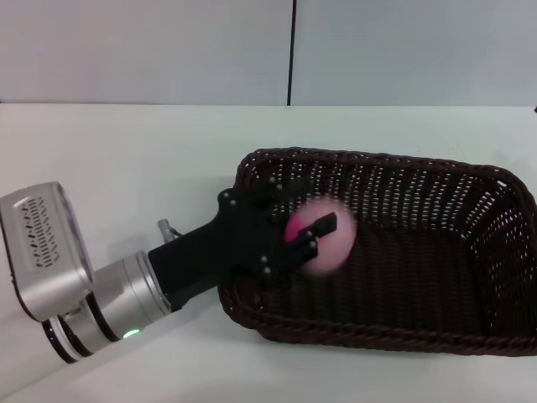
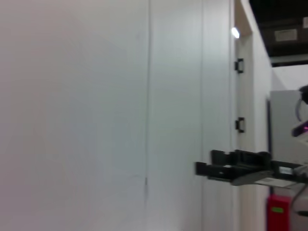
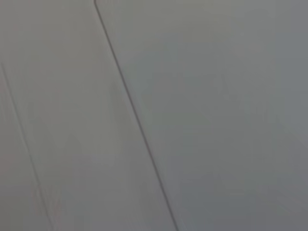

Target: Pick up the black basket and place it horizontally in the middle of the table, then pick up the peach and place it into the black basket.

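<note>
The black basket [image 1: 419, 252] lies lengthwise on the white table [image 1: 126, 159], right of the middle. My left gripper [image 1: 300, 208] reaches over the basket's left rim, with its black fingers [image 1: 321, 226] slightly open. The pink peach [image 1: 331, 239] is inside the basket, right at the fingertips and partly behind one finger. It looks blurred while the gripper looks sharp, and it sits lower than the gap between the fingers. My right gripper is out of the head view. The wrist views show neither the basket nor the peach.
The pale grey wall with a thin dark vertical line [image 1: 293, 50] stands behind the table. The left wrist view shows a wall, a door frame and my black right gripper. The right wrist view shows only grey wall with a dark line [image 3: 134, 115].
</note>
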